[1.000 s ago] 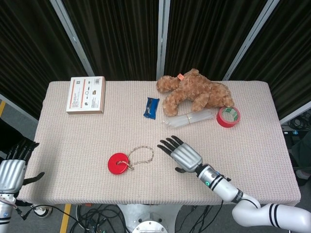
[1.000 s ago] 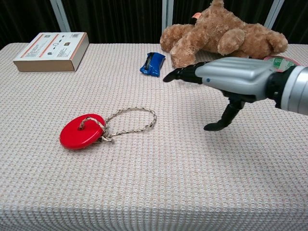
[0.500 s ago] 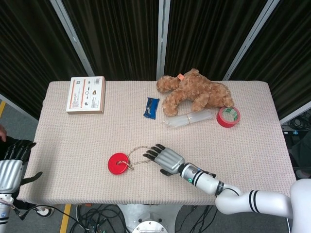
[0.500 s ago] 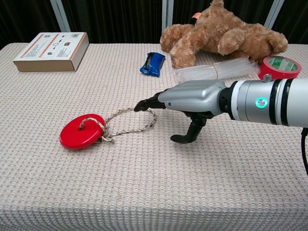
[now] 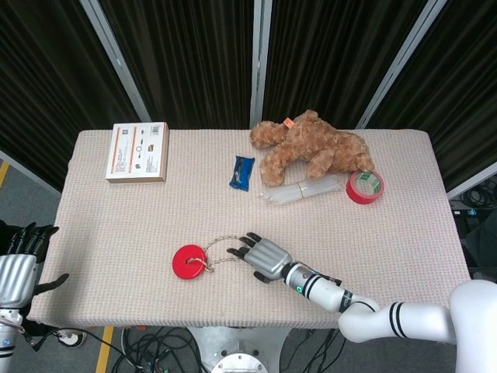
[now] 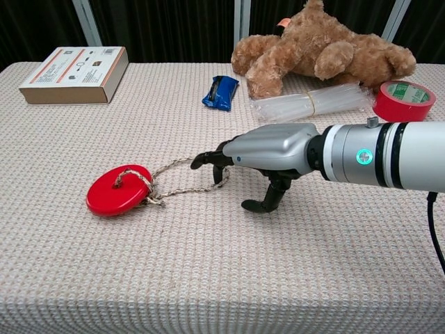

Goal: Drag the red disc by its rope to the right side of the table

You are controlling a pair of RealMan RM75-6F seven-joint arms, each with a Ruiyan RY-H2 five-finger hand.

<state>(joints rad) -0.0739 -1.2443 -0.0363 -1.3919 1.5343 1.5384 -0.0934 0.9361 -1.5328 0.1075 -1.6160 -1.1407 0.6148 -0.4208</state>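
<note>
Half the table lies open right of the rope

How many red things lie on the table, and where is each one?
2. The red disc lies near the front edge, left of the right hand; the red tape roll lies beside the teddy bear. None seems hidden.
</note>
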